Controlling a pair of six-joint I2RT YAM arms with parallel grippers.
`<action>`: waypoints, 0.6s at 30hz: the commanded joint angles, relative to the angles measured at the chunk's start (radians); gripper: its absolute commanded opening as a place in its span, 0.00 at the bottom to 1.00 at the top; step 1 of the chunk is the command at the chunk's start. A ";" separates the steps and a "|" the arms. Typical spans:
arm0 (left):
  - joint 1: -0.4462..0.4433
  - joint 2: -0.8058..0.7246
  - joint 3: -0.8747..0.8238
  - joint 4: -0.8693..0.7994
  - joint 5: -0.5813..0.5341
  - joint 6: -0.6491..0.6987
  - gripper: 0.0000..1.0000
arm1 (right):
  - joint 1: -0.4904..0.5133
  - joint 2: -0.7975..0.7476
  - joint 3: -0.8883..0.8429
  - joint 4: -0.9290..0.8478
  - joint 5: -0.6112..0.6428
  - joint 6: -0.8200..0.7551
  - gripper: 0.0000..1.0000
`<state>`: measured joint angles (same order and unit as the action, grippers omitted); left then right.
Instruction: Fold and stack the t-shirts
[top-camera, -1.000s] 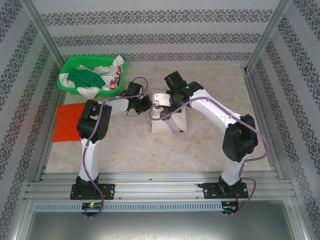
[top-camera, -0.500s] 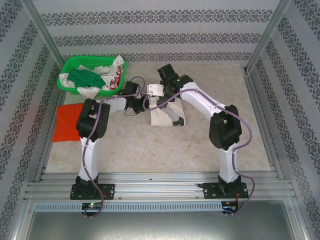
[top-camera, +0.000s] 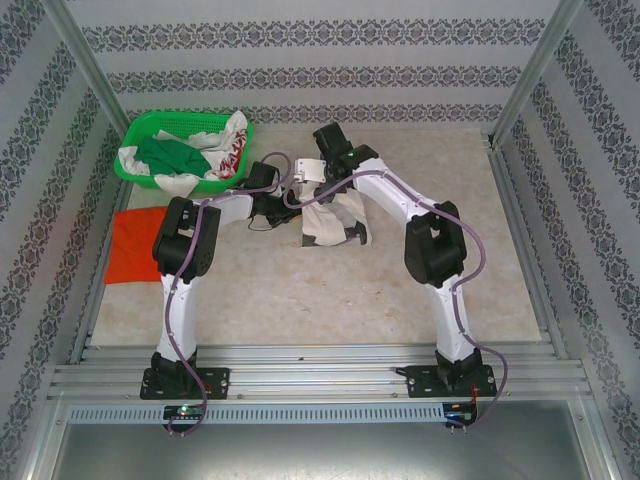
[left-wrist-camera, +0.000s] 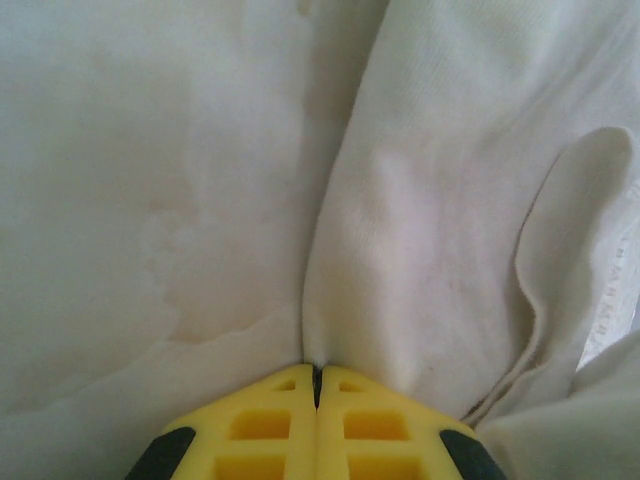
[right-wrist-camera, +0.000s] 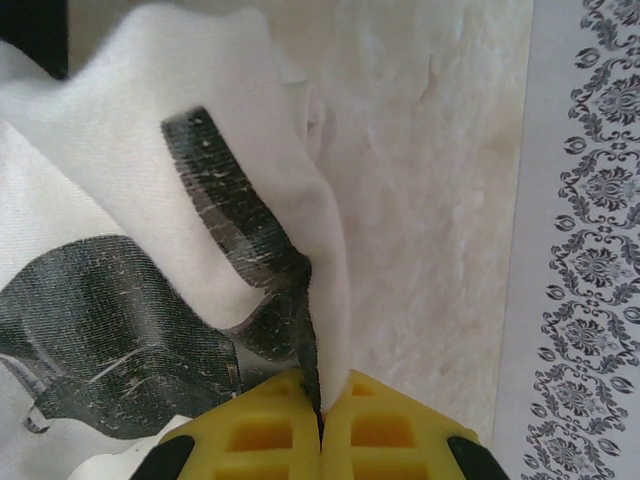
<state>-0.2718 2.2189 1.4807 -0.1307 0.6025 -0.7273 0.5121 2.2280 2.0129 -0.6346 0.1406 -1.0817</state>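
Left end effector (left-wrist-camera: 316, 385) and right end effector (right-wrist-camera: 320, 400) stay clamped on edges of the large cream-white cloth t-shirt (top-camera: 322, 232) at mid counter (top-camera: 300, 300); the right arm has swung its edge back-left, so the fold seems under way.

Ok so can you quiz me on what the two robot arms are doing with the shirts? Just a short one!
1. True or false: the orange-red t-shirt is inside the green basket.
2. Pick one: the right gripper is shut on A) the cream-white t-shirt, B) the basket rim, C) nothing.
3. Fill the gap: the left gripper pinches a fold of the ___ t-shirt.

Key
1. False: it lies flat on the table, outside the basket.
2. A.
3. cream-white.
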 joint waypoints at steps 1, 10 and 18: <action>0.014 0.074 -0.020 -0.139 -0.073 0.036 0.00 | -0.006 0.034 0.045 0.016 0.022 -0.011 0.00; 0.015 0.071 -0.029 -0.141 -0.074 0.039 0.00 | -0.019 0.140 0.125 0.012 0.041 0.009 0.00; 0.014 0.061 -0.033 -0.136 -0.076 0.035 0.00 | -0.030 0.198 0.163 0.016 0.029 0.034 0.00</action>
<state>-0.2718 2.2192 1.4818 -0.1329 0.6025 -0.7143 0.4900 2.4100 2.1422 -0.6312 0.1612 -1.0698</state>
